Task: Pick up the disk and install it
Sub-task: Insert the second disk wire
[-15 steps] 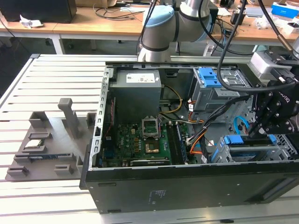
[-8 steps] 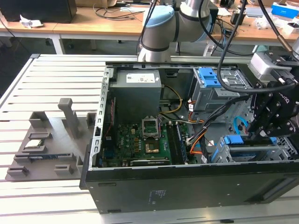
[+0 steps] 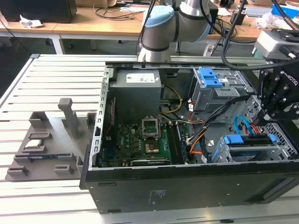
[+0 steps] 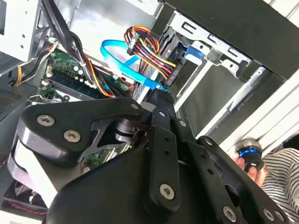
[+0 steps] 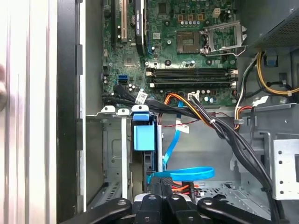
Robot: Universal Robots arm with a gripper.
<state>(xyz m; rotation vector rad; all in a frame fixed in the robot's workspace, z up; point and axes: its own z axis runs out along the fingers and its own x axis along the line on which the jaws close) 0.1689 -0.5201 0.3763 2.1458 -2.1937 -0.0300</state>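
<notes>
- Gripper [image 3: 271,112] hangs over the computer case [image 3: 187,186], at the exterior view's right.
- Disk [image 3: 247,140] seated in drive cage.
- Finger state: cannot tell.

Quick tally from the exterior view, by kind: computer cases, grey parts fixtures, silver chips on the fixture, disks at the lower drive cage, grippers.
Open computer case: 1
Grey parts fixture: 1
Silver chip on the fixture: 1
Disk with blue rail, at the lower drive cage: 1
Gripper, just above the disk: 1
Total: 5
</notes>
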